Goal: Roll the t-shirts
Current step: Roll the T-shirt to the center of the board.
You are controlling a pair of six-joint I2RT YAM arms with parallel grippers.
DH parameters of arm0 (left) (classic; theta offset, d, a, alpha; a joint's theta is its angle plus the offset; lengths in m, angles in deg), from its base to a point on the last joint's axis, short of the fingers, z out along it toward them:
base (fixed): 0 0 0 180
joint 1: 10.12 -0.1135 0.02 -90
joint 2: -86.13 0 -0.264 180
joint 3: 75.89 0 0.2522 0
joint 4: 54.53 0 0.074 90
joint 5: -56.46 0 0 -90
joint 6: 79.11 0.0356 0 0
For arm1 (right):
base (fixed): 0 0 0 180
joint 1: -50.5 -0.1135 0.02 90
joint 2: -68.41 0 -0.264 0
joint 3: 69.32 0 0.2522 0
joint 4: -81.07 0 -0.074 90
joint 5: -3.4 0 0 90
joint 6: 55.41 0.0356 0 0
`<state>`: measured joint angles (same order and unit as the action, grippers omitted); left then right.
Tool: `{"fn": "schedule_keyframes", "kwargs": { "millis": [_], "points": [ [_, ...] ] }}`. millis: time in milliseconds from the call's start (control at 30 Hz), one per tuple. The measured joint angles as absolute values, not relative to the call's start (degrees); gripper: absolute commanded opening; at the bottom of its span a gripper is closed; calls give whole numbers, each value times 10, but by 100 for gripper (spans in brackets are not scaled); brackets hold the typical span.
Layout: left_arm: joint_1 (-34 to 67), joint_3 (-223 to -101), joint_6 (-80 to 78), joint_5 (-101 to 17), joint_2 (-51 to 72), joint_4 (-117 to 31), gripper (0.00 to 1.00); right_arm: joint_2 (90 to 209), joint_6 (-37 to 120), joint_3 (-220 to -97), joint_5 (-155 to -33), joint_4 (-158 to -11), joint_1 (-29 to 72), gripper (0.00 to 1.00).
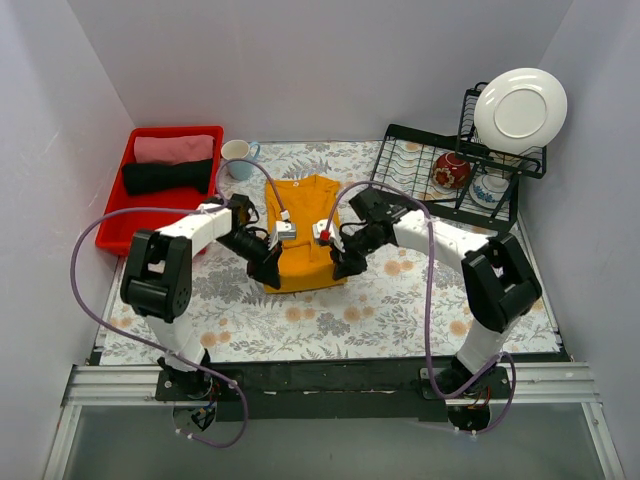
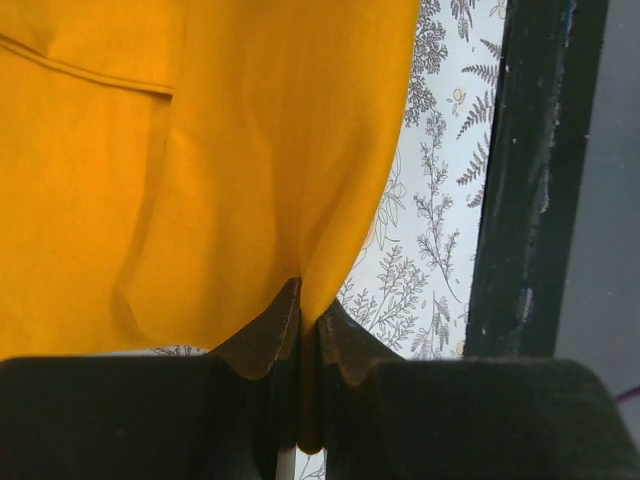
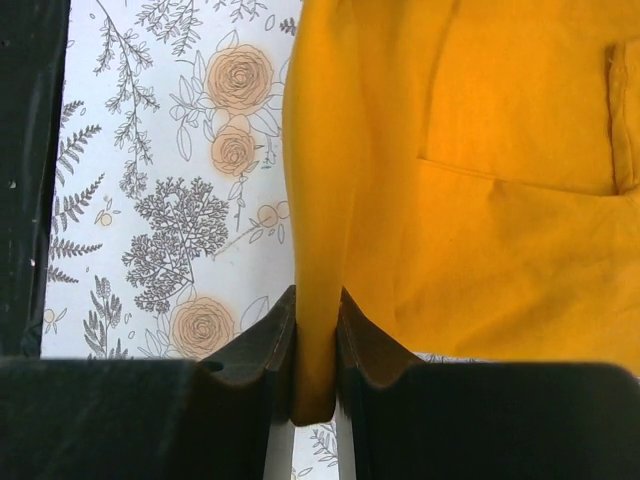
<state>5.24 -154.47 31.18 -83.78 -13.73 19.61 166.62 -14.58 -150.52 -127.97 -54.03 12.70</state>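
A bright orange-yellow t-shirt point(image 1: 300, 235) lies folded into a narrow strip on the floral tablecloth, collar toward the back. My left gripper point(image 1: 268, 272) is shut on its near left corner. In the left wrist view the fold of the shirt point(image 2: 200, 170) is pinched between the jaws of the left gripper point(image 2: 308, 310). My right gripper point(image 1: 345, 268) is shut on the near right corner. There the shirt point(image 3: 480, 170) has a thicker fold clamped in the right gripper point(image 3: 316, 310). A pink bundle point(image 1: 175, 150) and a black bundle point(image 1: 168, 177) lie in a red bin.
The red bin point(image 1: 112, 232) stands at the back left, with a pale blue mug point(image 1: 238, 158) beside it. A black dish rack point(image 1: 410, 150) at the back right holds a white plate point(image 1: 520, 108) and a red bowl point(image 1: 451, 172). The table's black edge point(image 2: 530, 180) runs along the front, well away from both grippers.
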Motion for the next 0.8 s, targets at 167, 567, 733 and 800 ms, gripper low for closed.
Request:
{"fn": "schedule_keyframes", "kwargs": {
  "millis": [167,567,733,800],
  "points": [
    [37,-1618,323,-851,-232,263,7,1755,-175,-1582,-1328,-465,158,18],
    [28,-1751,321,-840,-367,314,9,1928,-254,-1745,-1394,-308,212,17],
    [24,-1761,311,-832,-381,313,22,1972,-270,-1791,-1403,-265,217,18],
    [19,-1759,299,-824,-378,300,29,1988,-273,-1810,-1404,-247,217,18]
  ]
}}
